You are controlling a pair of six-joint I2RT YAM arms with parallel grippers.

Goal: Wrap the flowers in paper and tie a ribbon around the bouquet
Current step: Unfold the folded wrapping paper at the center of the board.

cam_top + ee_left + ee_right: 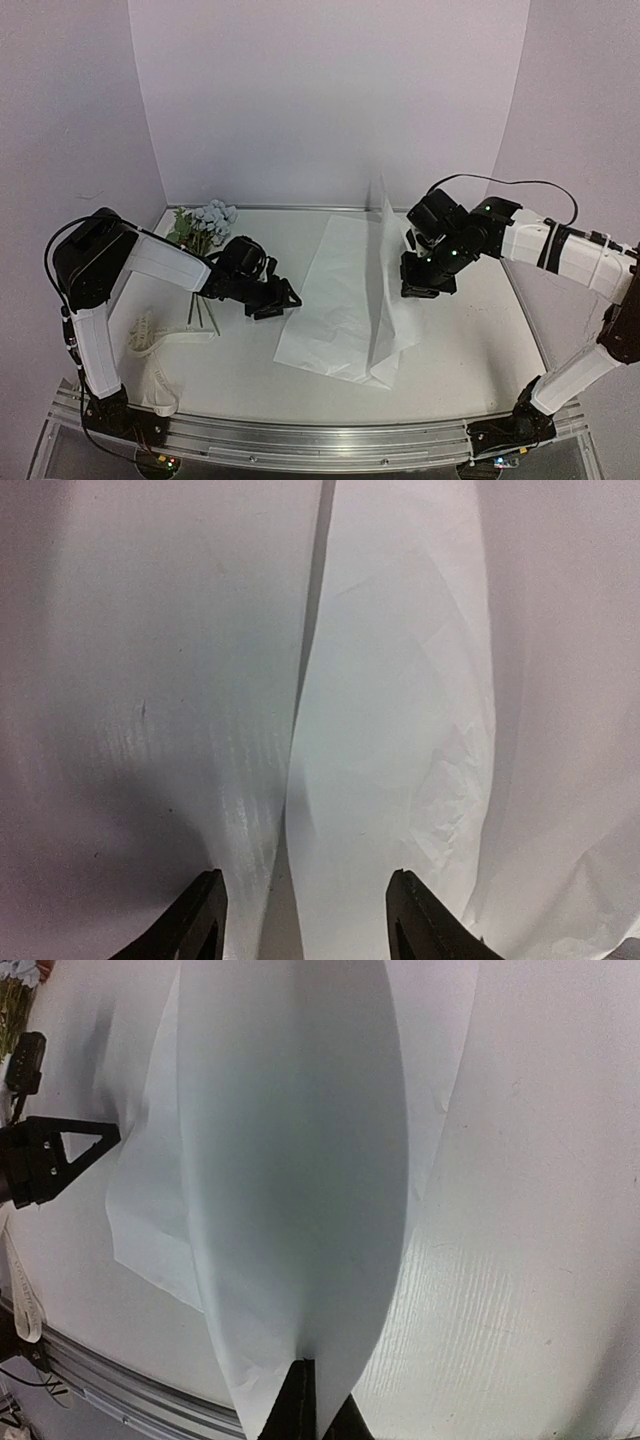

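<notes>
The paper [345, 285] is a large white sheet lying mid-table, its right part pulled up into a standing fold. My right gripper [410, 288] is shut on that raised edge, and the paper [300, 1160] bows upward from the pinched jaws of the right gripper [305, 1385]. My left gripper [278, 300] sits low at the sheet's left edge. In its wrist view the left gripper [310, 915] is open, with the paper [390, 730] edge running between the fingers but not clamped. The flowers [205, 225] lie at the back left. The ribbon [150, 345] lies in loose loops at the front left. No wrapped bouquet is in view.
The white tabletop [240, 370] ends in a metal rail [300, 440] at the near edge. White walls close in the back and both sides. The left arm's forearm [170, 262] lies across the flowers' stems. The left gripper [50, 1155] shows in the right wrist view.
</notes>
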